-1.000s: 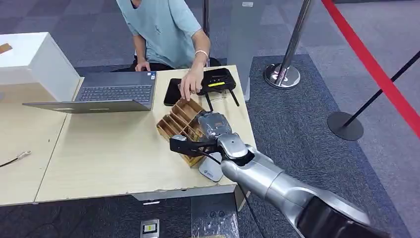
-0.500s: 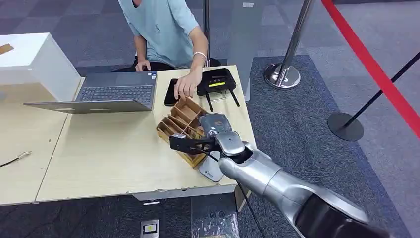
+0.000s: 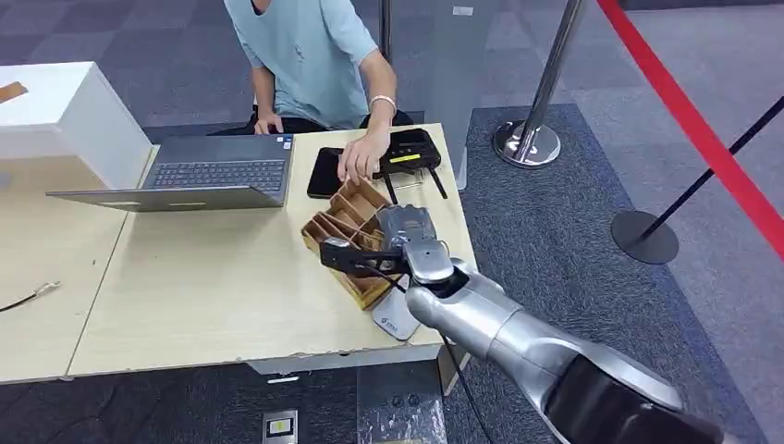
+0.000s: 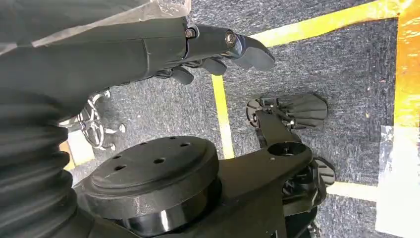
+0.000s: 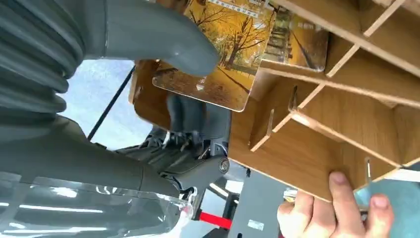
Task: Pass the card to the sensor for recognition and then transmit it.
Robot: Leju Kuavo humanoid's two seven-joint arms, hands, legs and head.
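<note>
A light wooden table (image 3: 213, 287) fills the left and middle of the head view, with a white box (image 3: 69, 116) at its far left corner. A person (image 3: 310, 55) in a pale blue shirt sits at the far side. An open grey laptop (image 3: 189, 176) lies in front of the person, left of centre. The robot's silver right arm (image 3: 518, 338) reaches in from the near right. A wooden rack (image 3: 344, 222) with slotted compartments stands near the table's right edge; the person's hand (image 3: 359, 159) rests at its far end, fingers on the wood in the right wrist view. A black device (image 3: 407, 148) with 2 antennas sits at the far right corner, a dark tablet (image 3: 325, 171) just left of it. A small white sensor (image 3: 393, 319) lies at the near right table edge, just beside the rack.

The right hand (image 3: 384, 250) is over the rack, its thumb and fingers pinching a card (image 5: 223, 54) printed with autumn trees, at the rack's near compartment. A second similar card (image 5: 302, 44) stands in the next slot.

The left hand (image 4: 213, 49) hangs above dark carpet, fingers loosely apart, holding nothing.
</note>
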